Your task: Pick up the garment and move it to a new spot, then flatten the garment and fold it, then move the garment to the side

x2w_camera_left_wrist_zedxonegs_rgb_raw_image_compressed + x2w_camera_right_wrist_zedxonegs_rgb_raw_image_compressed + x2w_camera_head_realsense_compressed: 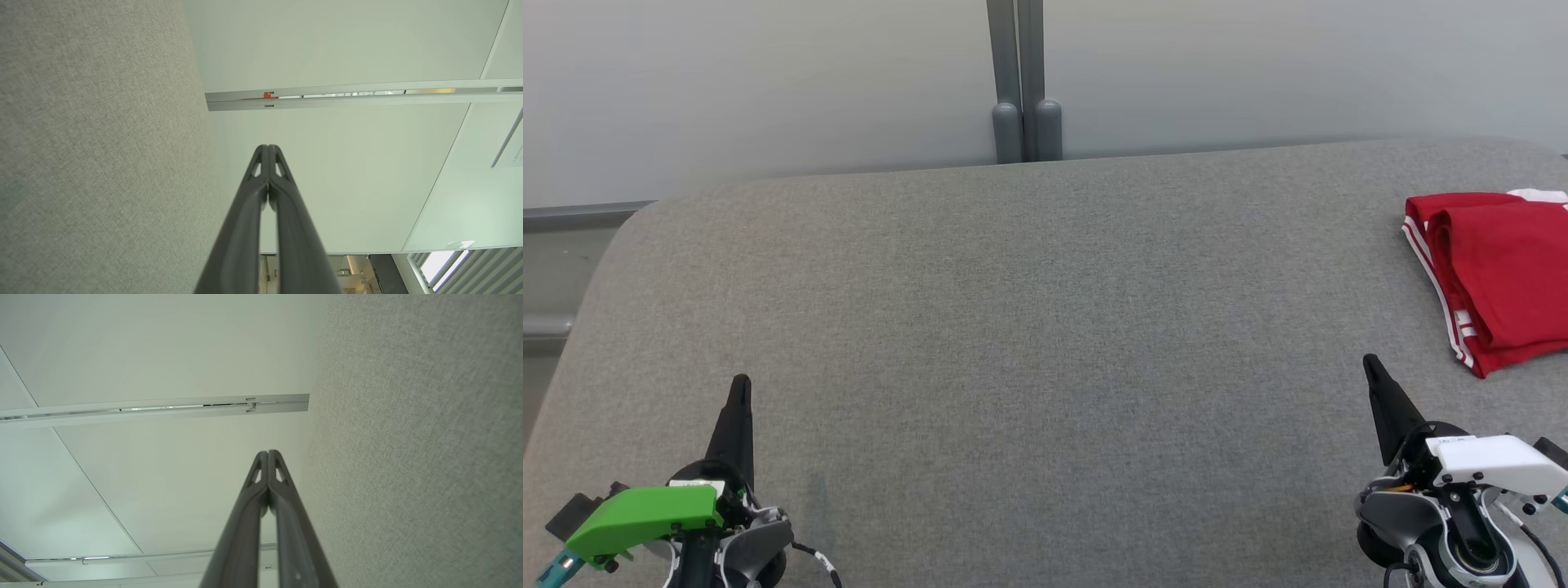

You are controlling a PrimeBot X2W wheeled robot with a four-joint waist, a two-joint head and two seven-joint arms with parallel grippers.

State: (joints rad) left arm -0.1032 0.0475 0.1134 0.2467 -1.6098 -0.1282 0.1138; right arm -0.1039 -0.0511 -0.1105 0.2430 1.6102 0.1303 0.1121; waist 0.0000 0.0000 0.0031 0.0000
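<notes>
While parked low at the near edge, holds nothing in the left gripper point(740, 390): clenched to a single dark point, closed tip to tip in the left wrist view as well, with just pale wall point(347, 183) beyond. Same for the right gripper point(1374, 369): pressed tight on itself, empty, aimed up the head view. Hangs well above the grey padded surface point(1045, 327) on both sides, not touching it.

Further out, beyond and to the right of the right gripper, finds the red garment point(1499, 278) with white side stripes, lying at the far right of the surface and partly cut off by the edge of the head view. Near the right gripper but clear of it, and well apart from the left one.

Looks folded: layered into a compact block, with a rounded fold along its left side and the striped edges roughly stacked. Lies off to the side rather than mid-surface, so judged as moved, flattened, folded and set aside. Leaves little or nothing to do, as far as can be seen.
</notes>
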